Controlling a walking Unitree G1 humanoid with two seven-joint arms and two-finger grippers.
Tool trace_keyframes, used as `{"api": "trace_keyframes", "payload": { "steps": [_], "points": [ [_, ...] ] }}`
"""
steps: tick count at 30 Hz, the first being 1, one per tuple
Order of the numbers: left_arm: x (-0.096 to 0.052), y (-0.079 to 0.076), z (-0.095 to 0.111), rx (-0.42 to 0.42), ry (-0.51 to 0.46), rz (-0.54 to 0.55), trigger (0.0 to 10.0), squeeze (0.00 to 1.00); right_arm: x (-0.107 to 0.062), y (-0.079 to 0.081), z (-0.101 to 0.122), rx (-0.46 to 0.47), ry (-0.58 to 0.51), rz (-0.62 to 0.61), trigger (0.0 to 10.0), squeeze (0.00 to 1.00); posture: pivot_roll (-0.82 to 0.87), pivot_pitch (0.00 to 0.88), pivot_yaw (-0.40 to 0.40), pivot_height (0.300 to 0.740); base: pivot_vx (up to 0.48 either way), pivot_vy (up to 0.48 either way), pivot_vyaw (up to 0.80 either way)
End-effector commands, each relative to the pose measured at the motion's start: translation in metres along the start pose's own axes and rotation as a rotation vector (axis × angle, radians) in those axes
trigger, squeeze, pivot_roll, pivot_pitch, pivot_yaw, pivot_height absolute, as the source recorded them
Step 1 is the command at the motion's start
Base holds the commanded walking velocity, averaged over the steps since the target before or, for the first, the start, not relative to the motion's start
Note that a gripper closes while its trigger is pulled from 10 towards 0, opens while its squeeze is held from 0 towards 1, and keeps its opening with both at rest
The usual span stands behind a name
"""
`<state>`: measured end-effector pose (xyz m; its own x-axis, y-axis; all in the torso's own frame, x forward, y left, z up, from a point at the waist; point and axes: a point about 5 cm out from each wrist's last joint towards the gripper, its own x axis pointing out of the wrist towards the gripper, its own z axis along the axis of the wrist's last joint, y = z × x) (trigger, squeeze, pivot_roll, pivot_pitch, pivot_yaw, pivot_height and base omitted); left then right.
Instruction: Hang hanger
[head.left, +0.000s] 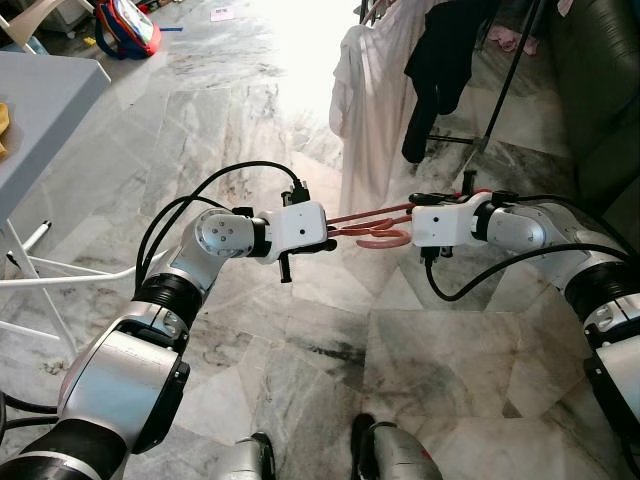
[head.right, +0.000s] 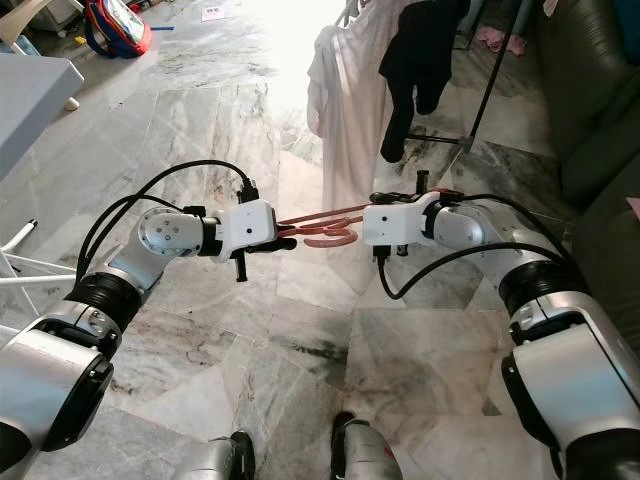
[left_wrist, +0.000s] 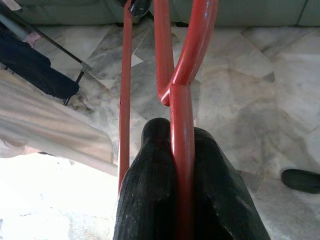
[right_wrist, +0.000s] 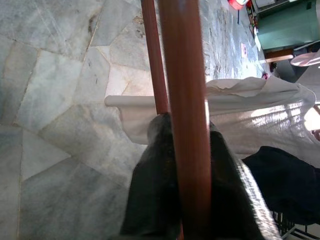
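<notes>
We saw the red hanger held mid-air between 2 grippers, left gripper and right gripper both clamped on it, seemingly near the white garment.

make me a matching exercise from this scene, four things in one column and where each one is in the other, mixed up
Things:
1. red hanger
2. white garment
3. black garment
4. red and blue bag

Places:
A. on the floor far off on the robot's left
B. hanging on the rack, right of the white one
C. held between the left gripper and the right gripper
D. hanging on the rack straight ahead, reaching low toward the floor

Pairs: 1-C, 2-D, 3-B, 4-A
</notes>
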<state>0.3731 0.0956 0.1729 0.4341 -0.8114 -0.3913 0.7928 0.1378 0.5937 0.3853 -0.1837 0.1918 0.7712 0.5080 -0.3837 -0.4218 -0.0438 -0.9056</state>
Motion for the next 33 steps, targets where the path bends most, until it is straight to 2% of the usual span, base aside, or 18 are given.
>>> {"api": "trace_keyframes", "payload": {
  "steps": [1, 21, 22, 27, 29, 33],
  "points": [
    [-0.002, -0.002, -0.003, 0.008, 0.01, -0.002, 10.0, 0.0, 0.0, 0.003, 0.0, -0.01, -0.006, 0.022, 0.0, 0.0, -0.05, 0.239, 0.013, 0.74, 0.0, 0.0, 0.0],
    [-0.003, 0.0, -0.004, 0.015, 0.02, 0.017, 10.0, 0.0, 0.0, 0.006, 0.0, 0.009, -0.014, 0.037, 0.0, 0.0, -0.04, 0.239, 0.012, 0.74, 0.0, 0.0, 0.0],
    [-0.003, -0.001, -0.004, 0.0, 0.014, 0.018, 10.0, 0.97, 0.0, 0.006, 0.0, 0.01, -0.015, 0.039, 0.0, 0.0, -0.04, 0.238, 0.013, 0.74, 0.0, 0.0, 0.0],
    [-0.002, -0.001, -0.004, -0.029, -0.004, 0.03, 10.0, 1.0, 0.001, 0.006, 0.001, 0.01, -0.016, 0.039, 0.0, 0.0, -0.04, 0.237, 0.015, 0.74, 0.0, 0.0, 0.0],
    [-0.001, 0.0, -0.003, -0.013, -0.007, 0.042, 10.0, 1.0, 0.0, 0.006, 0.001, 0.01, -0.016, 0.039, 0.0, 0.0, -0.04, 0.237, 0.016, 0.74, 0.0, 0.0, 0.0],
    [-0.004, 0.009, 0.004, 0.033, -0.041, 0.131, 10.0, 1.0, 0.0, 0.009, -0.001, 0.016, -0.012, 0.046, 0.0, 0.0, -0.04, 0.236, 0.015, 0.74, 0.0, 0.0, 0.0]
  ]
}}
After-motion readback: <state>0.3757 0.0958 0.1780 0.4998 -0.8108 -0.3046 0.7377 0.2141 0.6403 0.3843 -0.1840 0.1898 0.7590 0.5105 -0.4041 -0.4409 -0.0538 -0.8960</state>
